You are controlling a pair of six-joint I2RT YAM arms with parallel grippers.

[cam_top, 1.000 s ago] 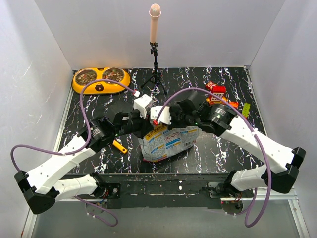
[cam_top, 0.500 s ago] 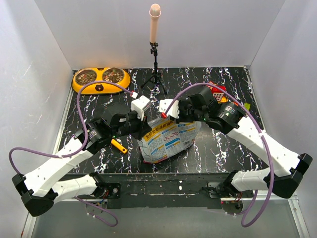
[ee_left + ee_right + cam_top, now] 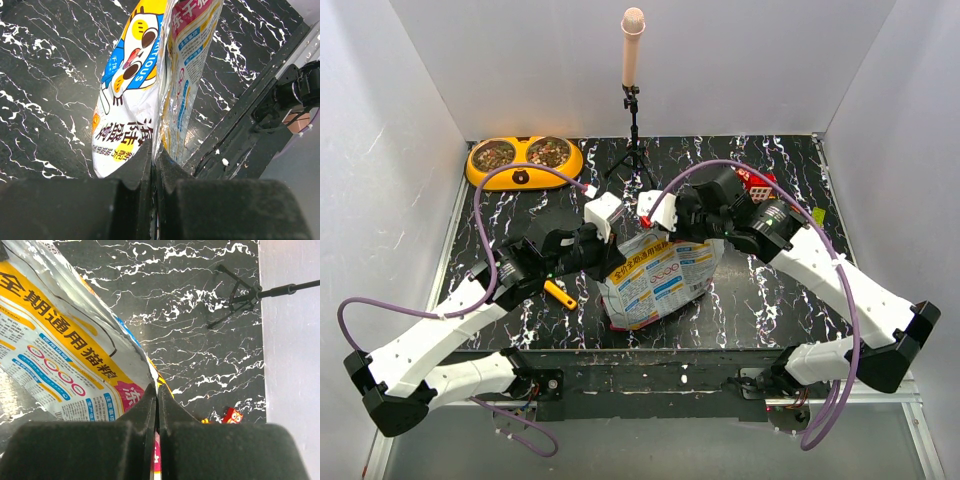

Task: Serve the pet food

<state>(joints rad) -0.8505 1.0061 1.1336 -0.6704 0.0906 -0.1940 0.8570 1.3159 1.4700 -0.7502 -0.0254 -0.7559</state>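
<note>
Edges: white walls close in the black marbled table (image 3: 740, 300) at 9, 12 and 3 o'clock; bare tabletop lies at 4 o'clock.
Around: tripod (image 3: 633, 165) at 12; red toys (image 3: 757, 183) at 2; orange double bowl (image 3: 523, 175) at 11; yellow scoop (image 3: 561, 294) at 8, beside the bag.
Pet food: brown kibble (image 3: 548, 150) in both bowl cups; crinkly white bag (image 3: 660, 282) at centre.
Left gripper (image 3: 154, 150): clamped on a bag edge.
Right gripper (image 3: 157, 396): clamped on a bag edge.

A lab test booth: white panel walls (image 3: 410, 200); black marbled table (image 3: 745, 300); microphone (image 3: 633, 45) on tripod (image 3: 634, 150).

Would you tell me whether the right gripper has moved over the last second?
Yes. The right gripper has shifted back toward the tripod, pinching the bag.
</note>
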